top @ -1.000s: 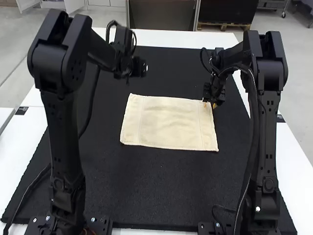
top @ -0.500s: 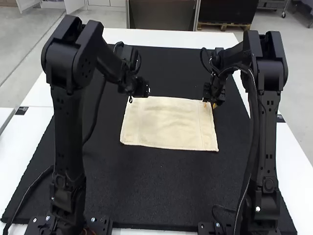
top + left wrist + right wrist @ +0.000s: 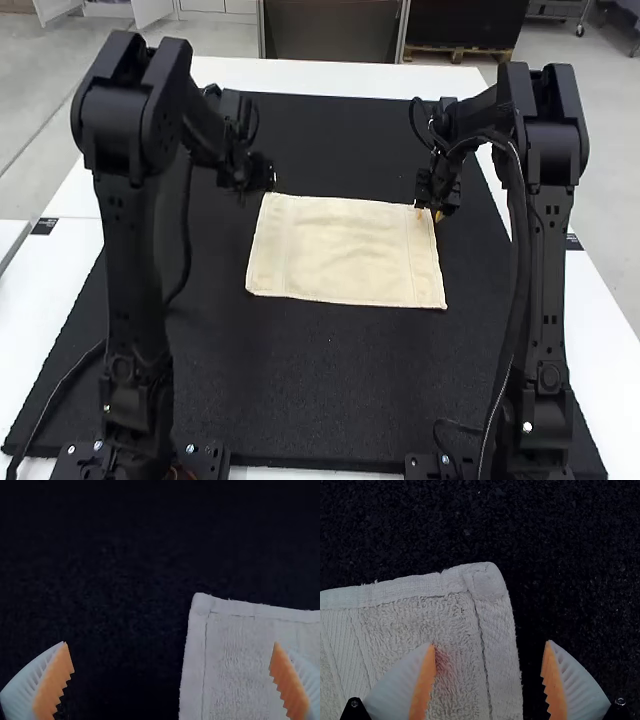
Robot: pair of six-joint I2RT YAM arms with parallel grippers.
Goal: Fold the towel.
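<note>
At the far right corner of the towel point(image 3: 345, 250), the right gripper point(image 3: 490, 643) has its fingers partly open; near the far left corner, the left gripper's point(image 3: 170, 643) are parted too. The towel lies spread flat on the black mat point(image 3: 300, 390) over the table point(image 3: 340, 77). Folding seems unstarted: gripping, lifting and doubling the cloth all remain.

- 1 towel point(image 3: 345, 250)
- 2 arms: 1 left arm point(image 3: 135, 280), 1 right arm point(image 3: 548, 290)
- 2 tools, 1 per arm: left tool point(image 3: 260, 177), right tool point(image 3: 429, 213)
- 4 white ribbed fingers point(image 3: 25, 687), 2 per tool
- 4 orange pads point(image 3: 424, 685), 1 per finger
- 1 black mat point(image 3: 330, 390) under the towel
- 1 white worktop point(image 3: 350, 76) under the mat
- 2 small dark labels on the worktop: 1 left label point(image 3: 44, 226), 1 right label point(image 3: 573, 242)
</note>
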